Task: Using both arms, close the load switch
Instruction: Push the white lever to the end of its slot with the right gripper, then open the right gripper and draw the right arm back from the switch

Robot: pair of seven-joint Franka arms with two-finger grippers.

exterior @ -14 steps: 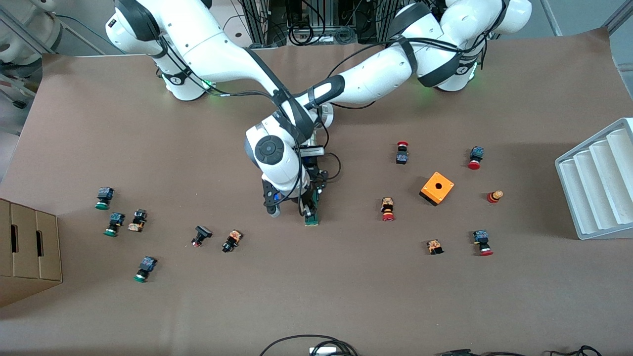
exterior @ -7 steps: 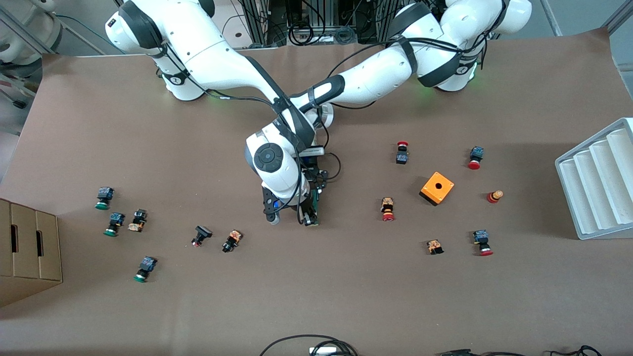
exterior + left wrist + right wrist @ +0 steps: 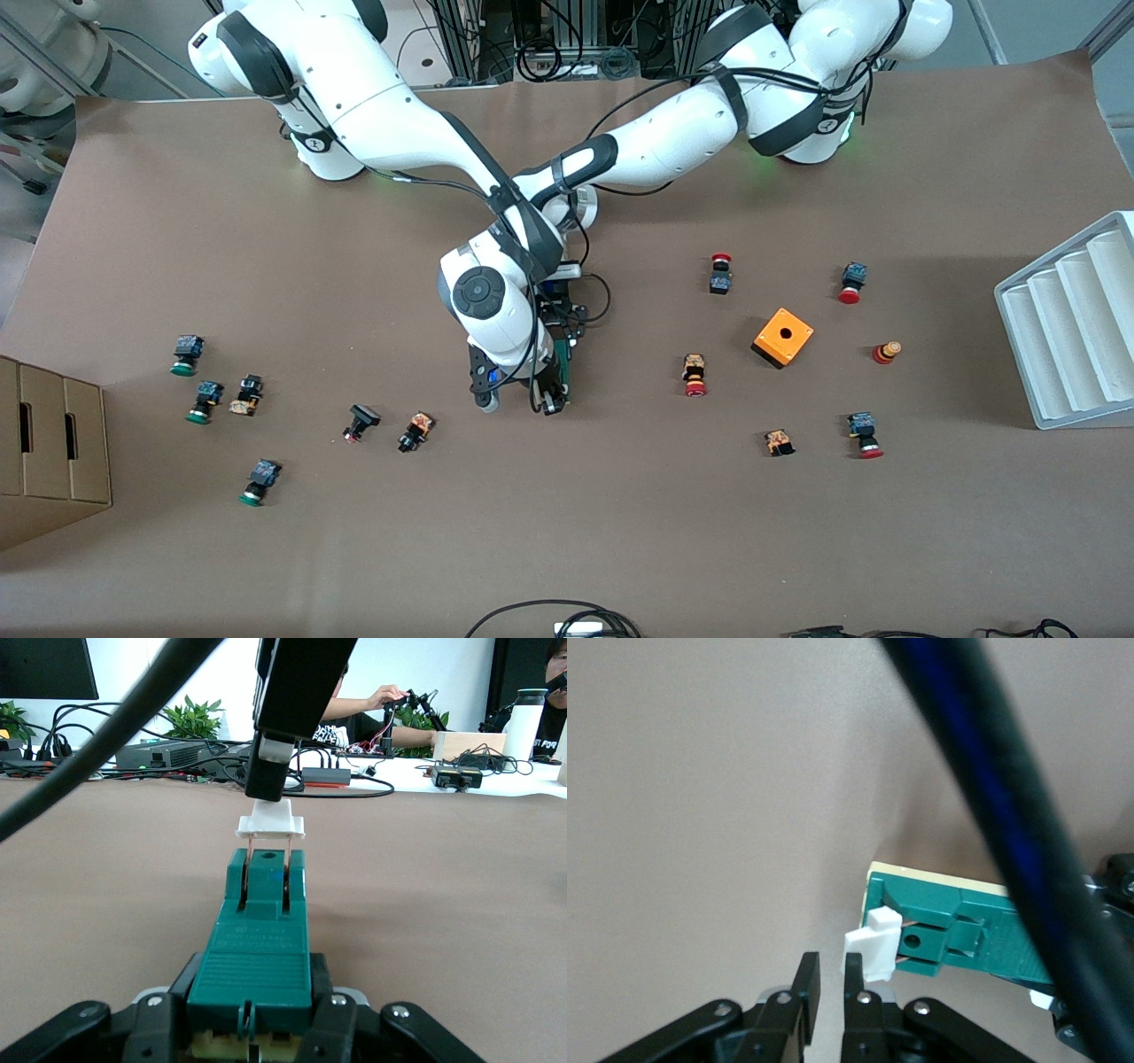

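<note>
The green load switch is held up over the table's middle. My left gripper is shut on its body. The white sliding piece sticks out from the switch's free end on thin metal pins. My right gripper is shut with nothing between its fingers. One of those fingers rests against the white piece. In the left wrist view the right gripper's fingers stand just over that piece. In the front view the right hand hides the white piece.
Small push buttons lie scattered toward both ends of the table. An orange box with a hole and a grey ribbed tray sit toward the left arm's end. A cardboard box is at the right arm's end.
The right hand has shifted a little toward the front camera and now covers the switch's free end, which showed a second ago. The left arm and the switch have stayed put.
</note>
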